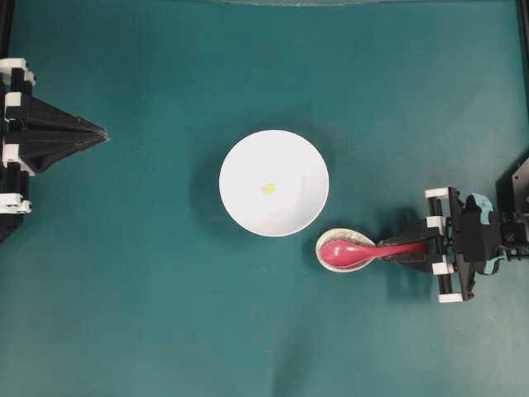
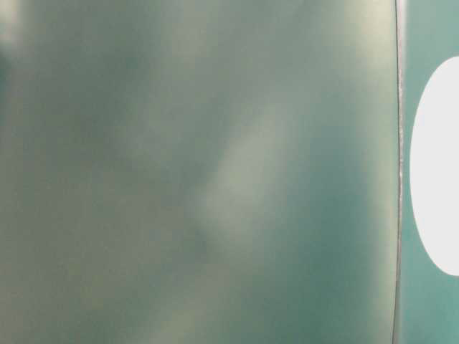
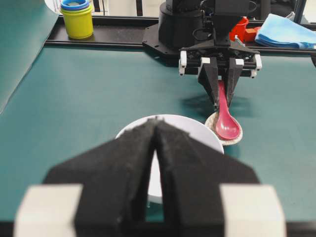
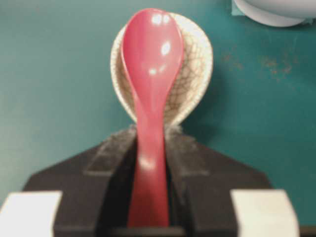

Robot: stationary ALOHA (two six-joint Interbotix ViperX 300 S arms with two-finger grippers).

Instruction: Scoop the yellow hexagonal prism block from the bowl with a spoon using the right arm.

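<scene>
The white bowl (image 1: 240, 157) stands mid-table with the tiny yellow hexagonal prism block (image 1: 269, 188) lying inside it. The red-pink spoon (image 1: 347, 252) lies with its scoop in a speckled spoon rest (image 1: 357, 238) just right of the bowl. My right gripper (image 1: 393, 246) is shut on the spoon's handle, low at the table. The right wrist view shows the spoon (image 4: 153, 49) running out between the fingers (image 4: 116, 148) over the rest (image 4: 192, 84). My left gripper (image 1: 103, 135) stays shut and empty at the far left, its tips (image 3: 156, 121) pointing at the bowl (image 3: 197, 131).
Beyond the table's far edge in the left wrist view are stacked yellow and blue cups (image 3: 77, 19), a blue cloth (image 3: 291, 29) and a red object (image 3: 239, 27). The table-level view is mostly a blurred green surface, with the bowl (image 2: 437, 165) at its right edge.
</scene>
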